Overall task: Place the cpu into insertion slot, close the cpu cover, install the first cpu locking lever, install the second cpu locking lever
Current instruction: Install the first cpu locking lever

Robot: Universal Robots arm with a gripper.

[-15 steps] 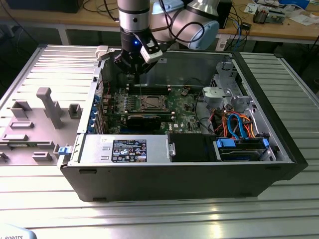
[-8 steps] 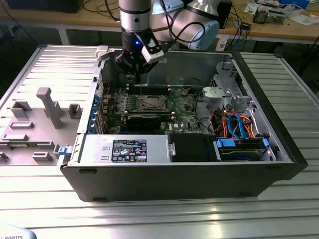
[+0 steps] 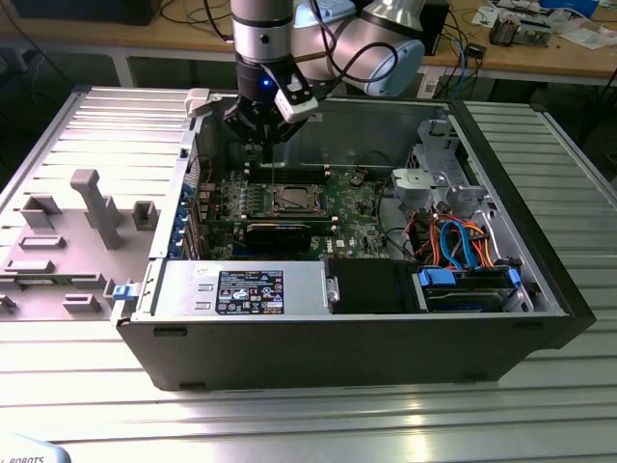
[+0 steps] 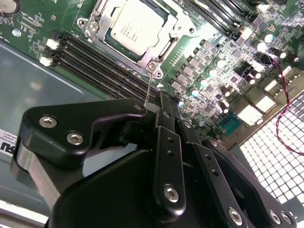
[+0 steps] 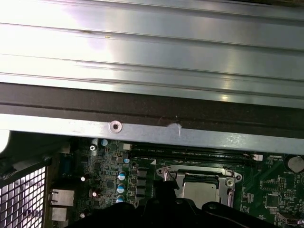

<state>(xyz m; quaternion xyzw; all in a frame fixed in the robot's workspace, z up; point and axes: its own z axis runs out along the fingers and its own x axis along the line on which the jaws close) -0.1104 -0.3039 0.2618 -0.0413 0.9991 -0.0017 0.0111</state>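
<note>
Over the open case | gripper [image 3: 267,145] clenched on a thin locking lever [image 4: 149,88] | cpu [image 4: 137,24] seated in insertion slot [image 3: 292,200], directly beneath fingertips | cover [image 4: 164,45] down.

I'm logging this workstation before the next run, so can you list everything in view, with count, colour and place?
computer case: one, black and grey, open on the ribbed metal table.
motherboard: one, green, on the case floor.
cpu: one, silver-grey, seated in the insertion slot.
cpu cover: one, silvery frame, down around the chip.
locking lever: one thin wire, rising from the socket corner towards the gripper.
RAM slots: several, black, beside the socket.
fixture tray: one, grey, at the exterior view's left.
gripper: one, black, above the socket.
</note>
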